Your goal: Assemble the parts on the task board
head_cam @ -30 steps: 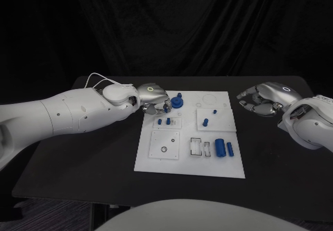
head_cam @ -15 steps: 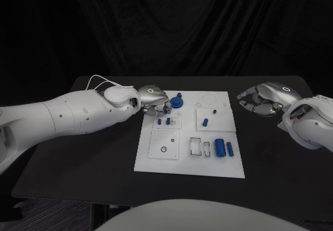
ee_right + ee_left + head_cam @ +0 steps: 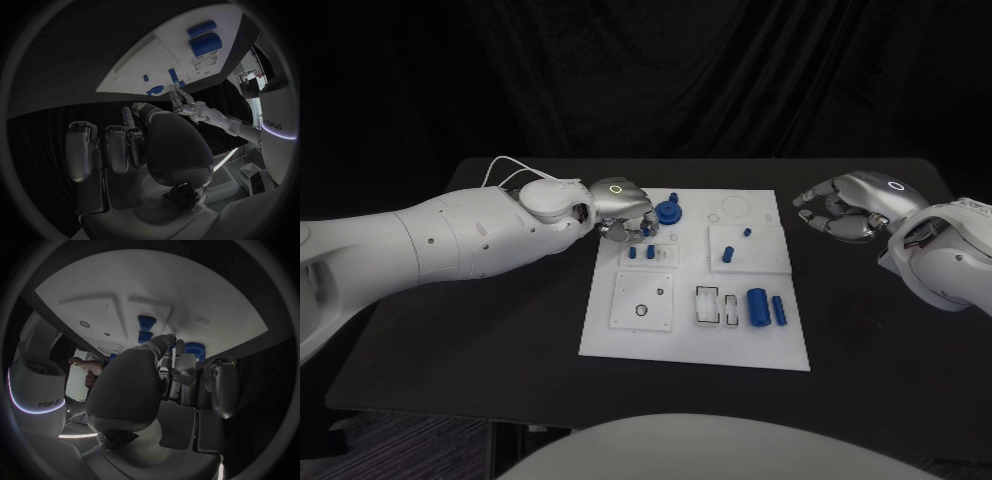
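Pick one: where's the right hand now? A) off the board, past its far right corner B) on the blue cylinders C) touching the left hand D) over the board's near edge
A: the right hand sits over the black table beyond the board's far right corner, apart from the left hand.

Left hand (image 3: 623, 214) fingertips visible around a small blue part, upper middle of head view.
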Robot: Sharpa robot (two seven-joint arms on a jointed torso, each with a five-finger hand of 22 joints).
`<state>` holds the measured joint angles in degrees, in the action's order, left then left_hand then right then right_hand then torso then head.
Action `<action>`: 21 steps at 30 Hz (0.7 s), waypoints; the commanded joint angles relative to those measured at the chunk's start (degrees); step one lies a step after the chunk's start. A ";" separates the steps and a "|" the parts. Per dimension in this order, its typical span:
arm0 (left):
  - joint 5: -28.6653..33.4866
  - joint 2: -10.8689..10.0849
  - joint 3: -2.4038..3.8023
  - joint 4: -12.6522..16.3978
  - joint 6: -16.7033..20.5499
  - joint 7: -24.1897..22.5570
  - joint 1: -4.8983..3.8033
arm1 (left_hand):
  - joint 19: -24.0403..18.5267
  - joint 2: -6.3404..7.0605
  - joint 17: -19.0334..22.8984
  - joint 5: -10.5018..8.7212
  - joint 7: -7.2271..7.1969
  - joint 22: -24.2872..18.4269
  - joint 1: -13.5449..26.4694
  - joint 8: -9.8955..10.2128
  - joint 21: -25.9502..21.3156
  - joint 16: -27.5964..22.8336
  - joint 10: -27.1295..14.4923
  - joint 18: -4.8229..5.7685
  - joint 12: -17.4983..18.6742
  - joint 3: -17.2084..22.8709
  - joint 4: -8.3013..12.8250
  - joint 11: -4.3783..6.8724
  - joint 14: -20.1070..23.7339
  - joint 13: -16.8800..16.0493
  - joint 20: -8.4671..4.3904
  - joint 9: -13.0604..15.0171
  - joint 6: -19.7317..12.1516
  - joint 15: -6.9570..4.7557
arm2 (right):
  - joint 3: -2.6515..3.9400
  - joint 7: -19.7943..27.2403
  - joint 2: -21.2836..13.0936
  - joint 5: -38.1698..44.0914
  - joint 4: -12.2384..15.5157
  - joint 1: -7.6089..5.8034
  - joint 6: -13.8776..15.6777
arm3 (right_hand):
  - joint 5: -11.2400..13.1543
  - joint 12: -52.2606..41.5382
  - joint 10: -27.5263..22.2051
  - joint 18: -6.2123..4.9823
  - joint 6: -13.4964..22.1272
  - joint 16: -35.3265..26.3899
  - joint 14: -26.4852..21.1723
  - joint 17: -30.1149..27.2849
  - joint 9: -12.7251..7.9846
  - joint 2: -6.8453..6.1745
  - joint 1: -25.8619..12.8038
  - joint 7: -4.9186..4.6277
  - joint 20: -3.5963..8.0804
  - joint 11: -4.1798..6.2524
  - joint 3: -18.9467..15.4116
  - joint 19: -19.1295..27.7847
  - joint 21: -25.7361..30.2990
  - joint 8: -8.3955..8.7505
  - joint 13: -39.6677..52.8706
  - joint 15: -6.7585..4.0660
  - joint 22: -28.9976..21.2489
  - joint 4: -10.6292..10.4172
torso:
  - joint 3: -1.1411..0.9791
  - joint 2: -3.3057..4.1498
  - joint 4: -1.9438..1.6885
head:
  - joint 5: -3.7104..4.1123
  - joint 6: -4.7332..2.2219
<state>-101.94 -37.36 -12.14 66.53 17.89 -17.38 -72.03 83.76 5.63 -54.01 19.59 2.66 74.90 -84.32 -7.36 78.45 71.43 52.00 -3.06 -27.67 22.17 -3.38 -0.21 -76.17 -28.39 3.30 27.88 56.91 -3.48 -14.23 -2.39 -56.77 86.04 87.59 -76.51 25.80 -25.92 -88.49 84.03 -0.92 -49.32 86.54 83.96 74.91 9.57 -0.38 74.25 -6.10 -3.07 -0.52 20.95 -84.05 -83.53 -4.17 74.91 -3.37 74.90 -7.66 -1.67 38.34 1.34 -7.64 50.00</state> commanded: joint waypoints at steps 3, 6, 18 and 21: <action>-0.12 0.26 -0.01 -0.20 -0.52 0.39 0.18 | 0.10 0.15 0.05 -0.03 -0.11 11.56 0.22 0.19 -0.11 -0.29 0.52 0.35 0.20 0.35 -0.03 -0.08 0.30 0.00 0.01 -0.03 -0.34 0.21 | 0.04 -0.85 -0.06 0.10 0.00 0.14 -0.18 | -0.25 0.36 3.90 -0.86 -0.38 -0.36 4.68 9.61 -0.08 0.15 -0.60 -0.07 0.05 0.11 0.38 -2.53 0.40 0.16 13.04 0.06 12.73 -0.05 | 0.00 -0.01 0.02 | -0.02 0.00; -0.12 0.44 -0.01 -0.35 -0.81 0.43 0.20 | 0.07 0.09 0.12 0.01 -0.11 11.54 0.16 0.21 -0.17 -0.32 0.60 0.34 0.22 0.41 0.02 -0.09 0.32 0.01 0.01 -0.03 -0.32 0.22 | 0.04 -0.86 -0.05 0.10 0.00 0.14 -0.20 | -0.25 0.36 3.90 -0.86 -0.38 -0.36 4.68 9.61 -0.08 0.15 -0.60 -0.07 0.05 0.11 0.38 -2.53 0.40 0.16 13.04 0.06 12.73 -0.05 | 0.01 0.01 0.02 | -0.07 0.00; -0.12 0.85 -0.01 -0.87 -2.00 0.31 0.28 | -0.37 0.47 1.38 -1.83 -1.46 11.33 0.49 2.54 -0.90 -0.97 0.26 0.20 2.26 0.89 0.22 -0.82 1.01 1.26 0.18 -0.98 -2.85 0.79 | 0.04 -1.03 -0.08 0.10 0.02 0.14 -0.32 | -0.25 0.36 3.90 -0.86 -0.38 -0.36 4.68 9.61 -0.08 0.15 -0.60 -0.07 0.05 0.11 0.38 -2.53 0.40 0.16 13.04 0.06 12.73 -0.05 | -0.01 0.00 0.00 | -0.07 0.00; -0.12 0.87 -0.01 -1.02 -1.99 0.38 0.30 | -0.48 0.75 1.83 -2.43 -1.85 11.28 0.60 3.40 -1.10 -1.17 -0.03 0.16 3.22 1.15 0.21 -1.05 1.21 1.92 0.28 -1.67 -3.84 0.93 | 0.04 -1.04 -0.10 0.10 0.02 0.14 -0.33 | -0.25 0.36 3.90 -0.86 -0.38 -0.36 4.68 9.61 -0.08 0.15 -0.60 -0.07 0.05 0.11 0.38 -2.53 0.40 0.16 13.04 0.06 12.73 -0.05 | 0.01 0.00 -0.05 | -0.02 0.00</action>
<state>-101.94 -36.66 -12.18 65.52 16.84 -17.04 -71.85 83.55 5.92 -52.29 17.39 0.87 74.90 -84.02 -4.19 77.55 70.46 52.03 -3.06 -24.71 23.05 -3.15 -1.04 -75.31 -26.64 3.50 26.39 53.44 -2.62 -14.23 -2.47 -56.80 86.04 87.59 -76.51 25.70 -25.92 -88.50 84.03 -0.92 -49.32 86.54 83.95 74.91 9.58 -0.38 74.25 -6.10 -3.07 -0.52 20.95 -84.05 -83.54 -4.17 74.91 -3.37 74.90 -7.66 -1.67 38.34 1.35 -7.69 50.00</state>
